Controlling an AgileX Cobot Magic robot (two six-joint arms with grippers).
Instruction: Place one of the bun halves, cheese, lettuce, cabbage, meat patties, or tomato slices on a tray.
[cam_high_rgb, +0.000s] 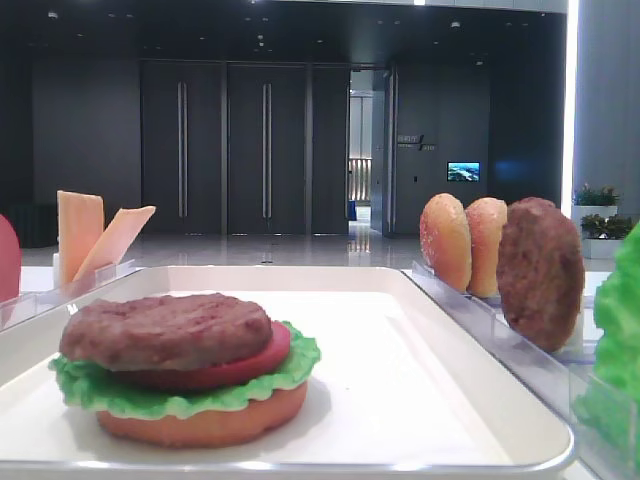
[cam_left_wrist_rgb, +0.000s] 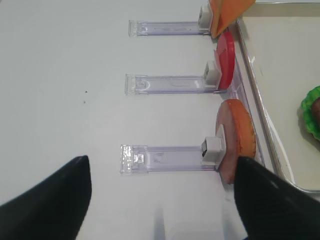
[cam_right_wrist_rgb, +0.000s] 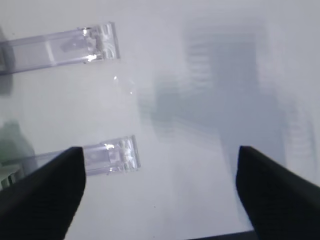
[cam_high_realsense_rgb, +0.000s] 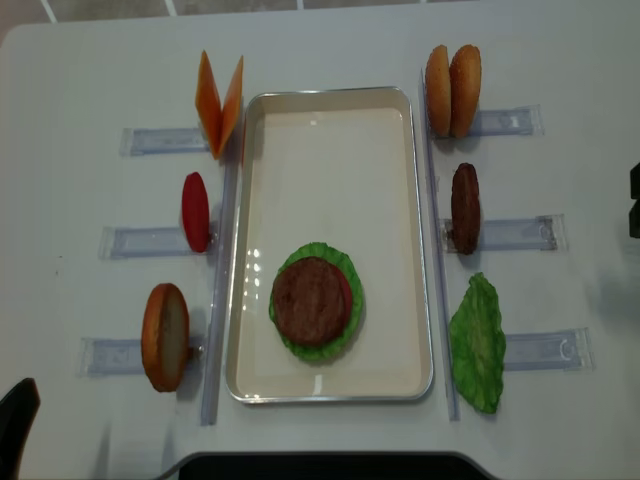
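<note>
below the right gripper (cam_right_wrist_rgb: 160, 195) it's just bare table and two clear holders (cam_right_wrist_rgb: 111, 155), jaws sitting spread with nothing between them. left gripper (cam_left_wrist_rgb: 162, 200) is also hanging spread, a bun half (cam_left_wrist_rgb: 239, 136) just ahead. off to its right, the tray (cam_high_realsense_rgb: 330, 130) is holding a bun-lettuce-tomato-patty stack (cam_high_realsense_rgb: 315, 300).

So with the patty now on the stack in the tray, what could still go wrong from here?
1. The patty sits left of the stack's centre, with tomato showing only on the right; another layer may slide off.
2. The leftover bun half stands on edge beside the tray; a clumsy grasp could topple it.
3. The right gripper is open over bare table near clear holders, which it could clip.
</note>
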